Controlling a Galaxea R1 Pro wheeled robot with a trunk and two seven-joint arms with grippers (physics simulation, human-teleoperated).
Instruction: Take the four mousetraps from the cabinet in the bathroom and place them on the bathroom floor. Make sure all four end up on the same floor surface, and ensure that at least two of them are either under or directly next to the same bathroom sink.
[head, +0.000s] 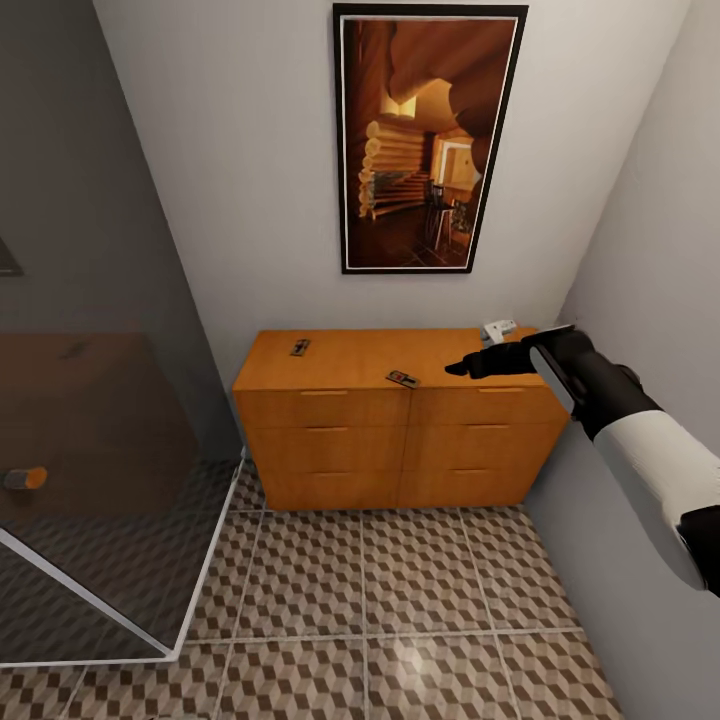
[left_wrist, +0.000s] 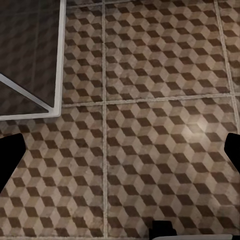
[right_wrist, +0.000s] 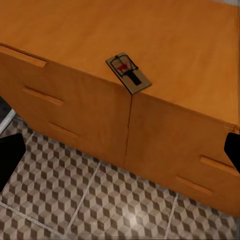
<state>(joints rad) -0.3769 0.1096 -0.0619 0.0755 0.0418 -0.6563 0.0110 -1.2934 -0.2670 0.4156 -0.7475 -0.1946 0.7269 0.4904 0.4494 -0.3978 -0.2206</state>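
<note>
Item 1: your right gripper (head: 458, 369), extended over the cabinet (head: 400, 420) top near its right end; fingers' spacing cannot be told.
Item 2: mousetrap (head: 402, 378) just beyond the fingertips, flat at the top's front edge, above the seam between the 2 drawer columns, long axis diagonal to that edge.
Item 3: second mousetrap (head: 300, 347) well past it, toward the far end.
Item 4: bathroom floor (head: 400, 600) open below.
Item 5: your left gripper (left_wrist: 120, 150), black fingers (left_wrist: 10, 160) set wide apart over bare tiles.
</note>
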